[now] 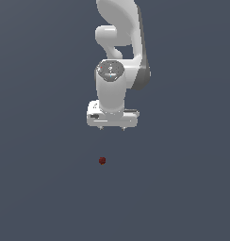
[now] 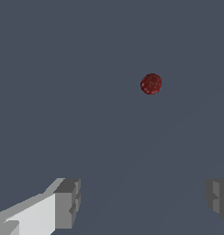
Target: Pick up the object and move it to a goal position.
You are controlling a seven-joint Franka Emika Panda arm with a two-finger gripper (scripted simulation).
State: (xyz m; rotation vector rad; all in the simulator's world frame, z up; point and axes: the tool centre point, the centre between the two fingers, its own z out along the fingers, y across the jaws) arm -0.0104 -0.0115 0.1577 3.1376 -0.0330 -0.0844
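The object point(image 1: 102, 161) is a tiny dark red blob on the plain grey floor, in the exterior view below the gripper and slightly toward that view's left. In the wrist view the object point(image 2: 151, 84) lies well ahead of the fingers and apart from them. My gripper point(image 1: 112, 128) hangs from the white arm, pointing down, well above the object. Its two grey fingertips point(image 2: 68, 203) stand wide apart with nothing between them. The gripper point(image 2: 143, 202) is open and empty.
The white Panda arm point(image 1: 119, 42) rises behind the gripper to the top of the exterior view. A flat dark grey floor point(image 1: 41, 188) fills both views.
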